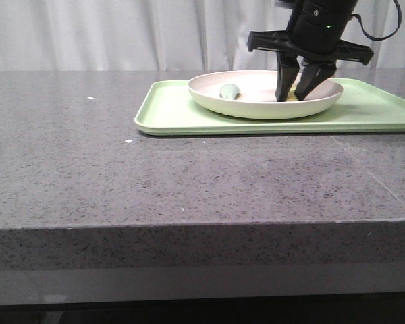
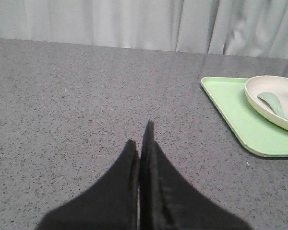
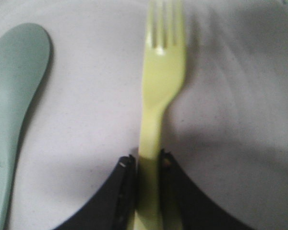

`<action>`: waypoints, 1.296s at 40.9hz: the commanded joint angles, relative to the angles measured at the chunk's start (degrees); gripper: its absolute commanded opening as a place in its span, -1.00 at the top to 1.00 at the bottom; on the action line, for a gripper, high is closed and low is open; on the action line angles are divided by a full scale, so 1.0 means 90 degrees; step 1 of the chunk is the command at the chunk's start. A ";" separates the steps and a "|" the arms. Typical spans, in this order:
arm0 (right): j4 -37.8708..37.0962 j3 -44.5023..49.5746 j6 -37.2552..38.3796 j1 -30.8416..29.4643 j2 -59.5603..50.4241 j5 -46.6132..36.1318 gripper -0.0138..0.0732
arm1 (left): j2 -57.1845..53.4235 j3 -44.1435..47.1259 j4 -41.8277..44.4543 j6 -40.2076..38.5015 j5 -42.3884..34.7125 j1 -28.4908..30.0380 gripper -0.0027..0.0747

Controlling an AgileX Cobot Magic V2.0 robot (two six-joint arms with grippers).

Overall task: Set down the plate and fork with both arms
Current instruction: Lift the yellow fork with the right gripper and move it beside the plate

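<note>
While the right end effector closes on the fork inside the plate, a spoon lies beside; left end effector together.

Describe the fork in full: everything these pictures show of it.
The fork is small, pale yellow and looks like smooth plastic, with short tines, a broad neck and a narrower handle. It lies inside the plate, beside a pale blue-green spoon but apart from it. The right gripper is closing on its handle, one finger on each side. From the front, the gripper hides nearly all of it.
</note>
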 commanded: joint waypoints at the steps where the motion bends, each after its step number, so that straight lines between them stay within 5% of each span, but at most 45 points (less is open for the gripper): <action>1: -0.0009 -0.0216 -0.0025 -0.0006 -0.0353 -0.0076 0.59 | 0.0041 -0.0159 0.0035 0.0031 -0.0483 0.0000 0.98; 27: -0.0207 -0.2053 -0.0139 -0.0373 -0.0353 0.1461 0.62 | 0.0041 -0.0159 0.0035 0.0031 -0.0483 0.0000 0.98; 53: -0.0810 -0.1642 -0.0513 -0.1302 -0.0027 0.2040 0.62 | 0.0041 -0.0159 0.0035 0.0031 -0.0483 0.0000 0.98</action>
